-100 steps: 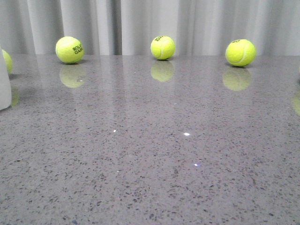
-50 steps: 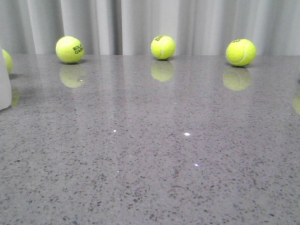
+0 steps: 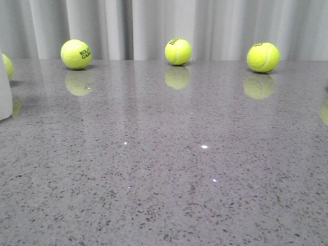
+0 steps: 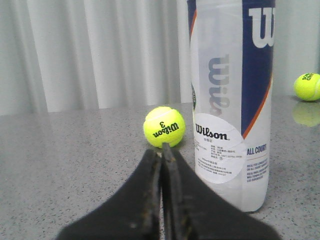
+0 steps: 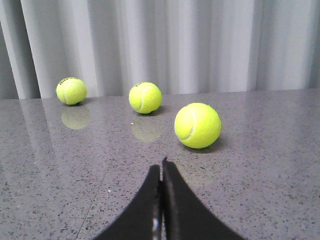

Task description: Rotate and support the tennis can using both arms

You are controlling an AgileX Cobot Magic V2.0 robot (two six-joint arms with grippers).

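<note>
The left hand (image 4: 161, 150) is seen clenched with nothing between its fingers, low over the grey worktop (image 4: 75, 165). Just ahead of it and to one side, the Wilson tennis can (image 4: 232, 100) is stood upright, within reach for turning and steadying. A Wilson tennis ball (image 4: 164, 126) lies just behind. The right hand (image 5: 161, 167) is likewise clenched on nothing, a tennis ball (image 5: 197, 125) resting close ahead; two more lie further off

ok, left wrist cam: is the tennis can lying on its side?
No, the tennis can stands upright on the table, beside a tennis ball.
</note>
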